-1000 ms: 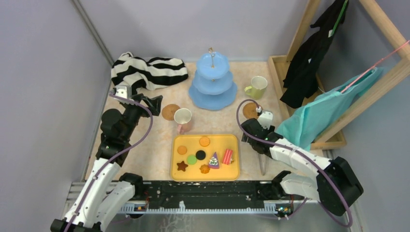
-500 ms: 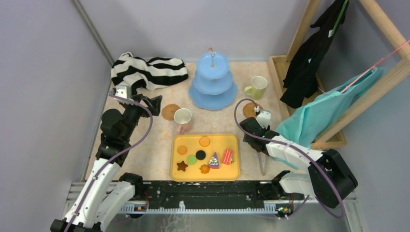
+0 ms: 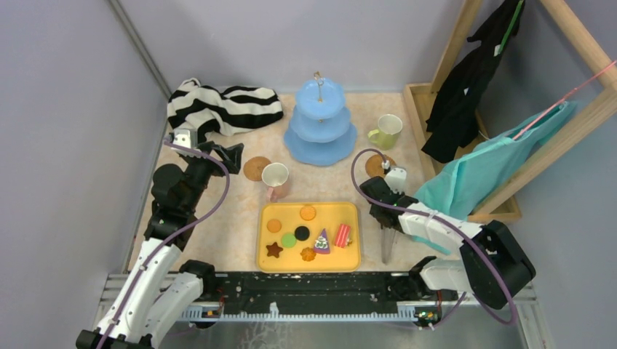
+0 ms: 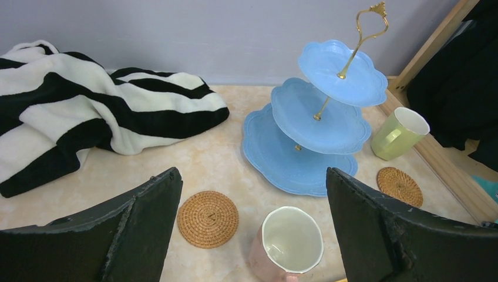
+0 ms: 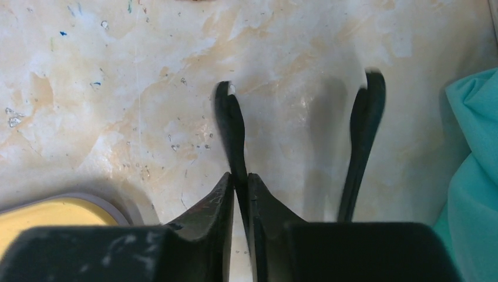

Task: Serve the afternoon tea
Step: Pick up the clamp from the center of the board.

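Nothing served yet: eight colourful toy cookies and cake slices (image 3: pixel 302 233) sat on the yellow tray (image 3: pixel 329 215) at 6 o'clock of the bare light-blue three-tier stand (image 3: pixel 320 125), while a pink-handled cup (image 3: pixel 275 175) and a yellow-green cup (image 3: pixel 386 131) stood off two round cork coasters (image 3: pixel 255 169). Left jaws gaped empty; right jaws clenched black tongs (image 5: pixel 363 132).

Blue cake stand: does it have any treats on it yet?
Empty: all three tiers of the stand are bare, and the treats lie on the yellow tray.
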You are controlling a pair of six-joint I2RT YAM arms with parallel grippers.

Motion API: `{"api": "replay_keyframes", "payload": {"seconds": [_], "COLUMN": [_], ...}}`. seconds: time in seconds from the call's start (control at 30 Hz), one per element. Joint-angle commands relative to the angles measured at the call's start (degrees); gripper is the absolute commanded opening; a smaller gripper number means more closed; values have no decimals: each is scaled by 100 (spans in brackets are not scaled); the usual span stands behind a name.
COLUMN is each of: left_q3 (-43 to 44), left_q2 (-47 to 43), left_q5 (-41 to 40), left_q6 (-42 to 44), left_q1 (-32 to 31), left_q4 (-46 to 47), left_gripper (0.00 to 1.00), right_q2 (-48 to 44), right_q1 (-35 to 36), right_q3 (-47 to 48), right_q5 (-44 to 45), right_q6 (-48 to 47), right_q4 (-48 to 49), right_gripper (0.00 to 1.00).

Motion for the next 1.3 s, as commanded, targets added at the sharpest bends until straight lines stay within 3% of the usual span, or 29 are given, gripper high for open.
{"api": "replay_keyframes", "payload": {"seconds": [0.0, 0.07, 0.63, 1.0, 1.27], "left_q3": [-49, -52, -69, -69, -78], "left_q2": [-33, -32, 11, -2, -7], "left_q5": [-46, -55, -88, -143, -150], "left_q6": [-48, -49, -67, -76, -83], "left_q1": [-33, -33, -33, -33, -33], "left_q4": [129, 132, 148, 117, 129], "left_gripper": [97, 97, 97, 97, 97], "right_q2": [60, 52, -233, -59, 1130], "right_q1": [-55, -51, -55, -55, -55], "right_q3": [70, 97, 648, 1582, 2725], "right_q5": [-46, -86, -327, -1920, -2943], "right_q6": [-73, -156, -1484, -3069, -3906], "right_q4": [174, 206, 289, 638, 223], "right_gripper": [6, 0, 0, 0, 0]}}
